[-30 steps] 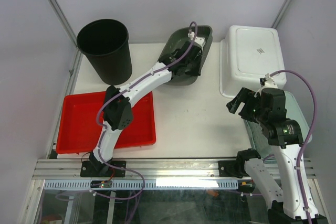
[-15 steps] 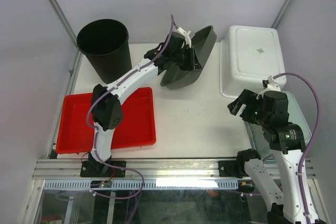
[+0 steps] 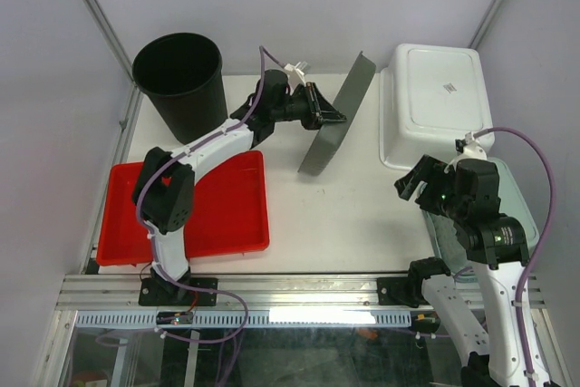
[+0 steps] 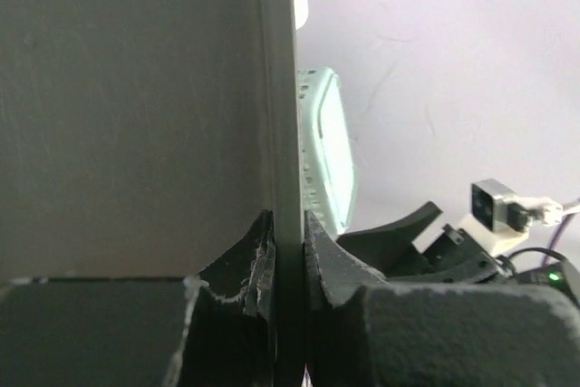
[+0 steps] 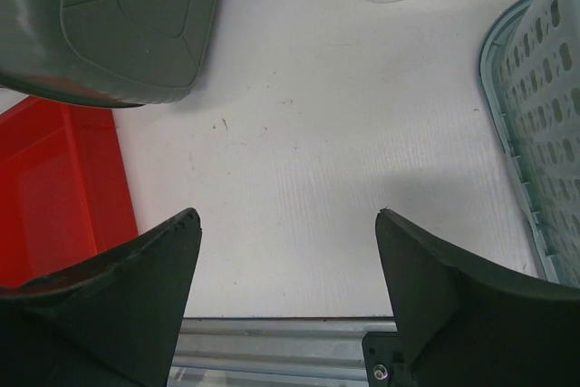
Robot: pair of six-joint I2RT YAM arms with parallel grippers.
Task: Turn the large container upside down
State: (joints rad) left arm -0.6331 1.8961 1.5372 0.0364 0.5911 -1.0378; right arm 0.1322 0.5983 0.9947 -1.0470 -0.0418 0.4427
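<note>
The left tool is clamped shut on the rim of the grey container, and the left wrist view shows the thin rim pinched tight between the two dark fingers, with the container's flat wall filling the left of that picture. From above, the container stands tipped on its side and is seen almost edge-on as a narrow slanted strip. Its upper end lies just beside the white tub and its lower end is down toward the middle of the surface; whether that lower edge touches the surface I cannot tell. In the right wrist view its moulded base faces the camera, near the corner of the red tray. The container sits at the back of the surface, between the black bucket on the left, which stands upright with its mouth open, and the white tub on the right, which lies bottom-up. The red tray lies flat at the near left, partly under the left arm. The right tool hangs at the near right beside the pale green perforated basket, well apart from the container. Its fingers are spread wide and hold nothing, with only bare surface between them.
</note>
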